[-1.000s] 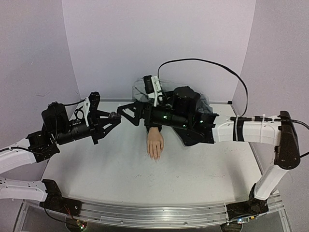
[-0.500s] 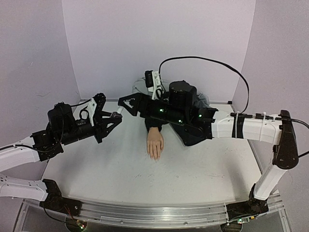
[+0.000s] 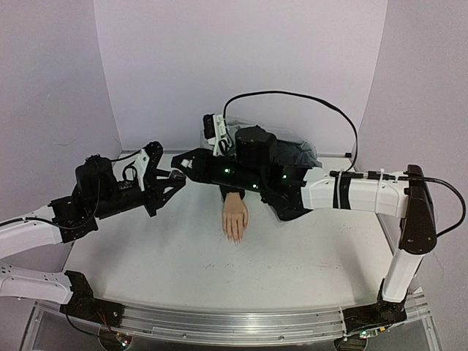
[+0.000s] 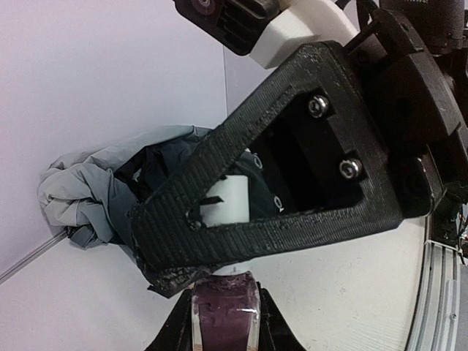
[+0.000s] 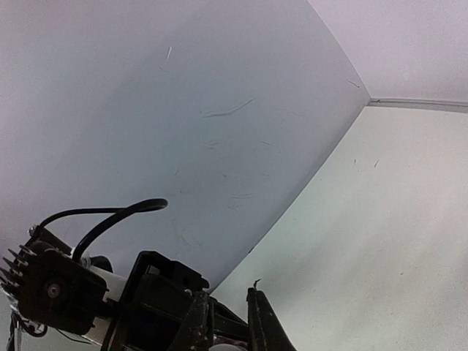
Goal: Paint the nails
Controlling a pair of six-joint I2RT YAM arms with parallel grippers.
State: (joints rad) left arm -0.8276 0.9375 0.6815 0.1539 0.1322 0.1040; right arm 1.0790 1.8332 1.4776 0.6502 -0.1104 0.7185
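Dark-purple polish bottle [image 4: 224,322]: clamped in left end effector [image 3: 168,179], held up over left-rear part of surface [image 3: 183,256], well apart from mannequin hand.
White cap [image 4: 228,201]: on top of bottle, now pinched betw. fingers of right end effector [image 3: 183,170]; cap looks seated, no gap visible.
Right end effector: wide open a sec ago while closing in on bottle; now clenched on cap.
Left end effector: grasping bottle body, grip unchanged over last sec.
Mannequin hand [image 3: 235,216]: flat on surface, mid-rear, fingers pointing twd arm bases, wrist end hidden under right arm.
Nails [image 3: 235,237]: at fingertips, too small in top view to tell painted or bare; nothing touching them.
Grey cloth [image 4: 91,183]: bunched at back wall, behind hand.
Meaning for task: both ends of bottle now gripped, so prob. at uncapping step; twist/pull of cap likely next, brush presumably under cap. No sign of painting started.
Risk: bottle slipping or tipping in left grip during twist, w/ polish spilling on surface.
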